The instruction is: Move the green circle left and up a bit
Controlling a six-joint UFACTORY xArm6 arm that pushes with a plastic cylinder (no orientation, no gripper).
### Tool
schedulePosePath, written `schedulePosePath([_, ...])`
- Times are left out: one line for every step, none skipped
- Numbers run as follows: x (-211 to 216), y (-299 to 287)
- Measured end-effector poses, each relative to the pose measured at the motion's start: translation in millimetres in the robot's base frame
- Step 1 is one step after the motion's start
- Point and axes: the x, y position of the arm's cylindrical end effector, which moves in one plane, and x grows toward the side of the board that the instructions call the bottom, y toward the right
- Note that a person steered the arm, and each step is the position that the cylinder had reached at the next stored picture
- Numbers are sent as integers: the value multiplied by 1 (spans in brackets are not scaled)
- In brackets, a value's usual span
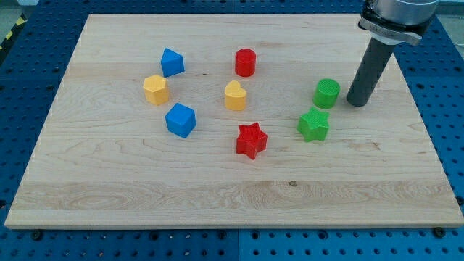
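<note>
Nearest the view's bottom lies the red star [251, 140]; everything else is placed from it. Up-left sit the yellow hexagon [156, 89], blue triangle [172, 62] and blue cube [180, 119]. Above it sit the yellow heart [235, 95] and red cylinder [245, 62]. Right is the green star [313, 125]; up-right is the green circle [327, 93], with my tip [356, 103] just beside its right, apparently not touching. No hand exists to open or close.

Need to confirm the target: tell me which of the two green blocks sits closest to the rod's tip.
The green circle, the round cylinder just to the view's left of my tip. The green star lies lower and farther off.
</note>
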Motion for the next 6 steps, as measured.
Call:
schedulePosePath([3,-6])
schedulePosePath([5,-17])
schedulePosePath([4,-28])
schedulePosePath([4,-40])
schedulePosePath([-3,-44])
schedulePosePath([-21,-44])
